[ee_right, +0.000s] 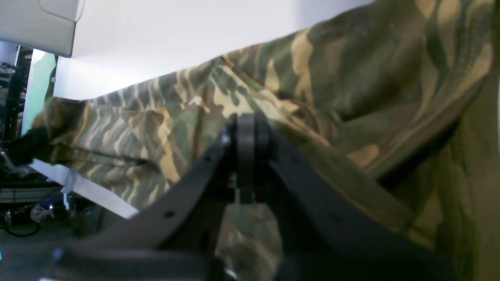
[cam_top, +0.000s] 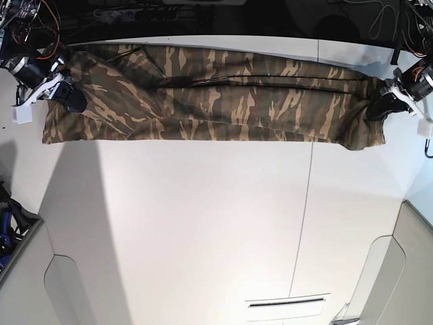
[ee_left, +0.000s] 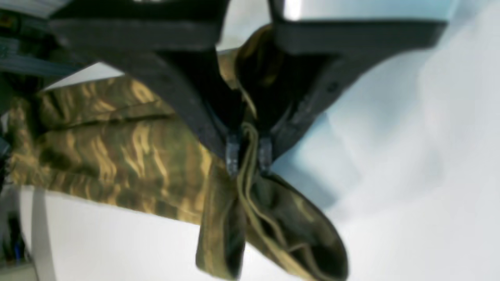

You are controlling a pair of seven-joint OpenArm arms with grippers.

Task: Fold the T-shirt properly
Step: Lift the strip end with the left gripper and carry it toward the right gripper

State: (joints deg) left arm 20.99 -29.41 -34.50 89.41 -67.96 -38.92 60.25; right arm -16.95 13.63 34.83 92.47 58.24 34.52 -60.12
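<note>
The camouflage T-shirt point(cam_top: 216, 95) lies stretched as a long band across the far part of the white table. At its right end in the base view, my left gripper point(cam_top: 379, 107) is on the cloth. The left wrist view shows that gripper point(ee_left: 249, 156) shut on a bunched edge of the T-shirt point(ee_left: 117, 156), with a fold hanging below the fingertips point(ee_left: 232, 156). My right gripper point(cam_top: 71, 100) is at the band's left end. In the right wrist view, that gripper point(ee_right: 247, 128) is shut, its tips in plain view over the T-shirt point(ee_right: 351, 78).
The white table point(cam_top: 203, 223) stretches toward the near side, with a thin seam point(cam_top: 304, 223) running front to back. Grey panels point(cam_top: 67, 291) sit at both near corners. Cables and electronics point(cam_top: 20, 13) crowd the far left corner.
</note>
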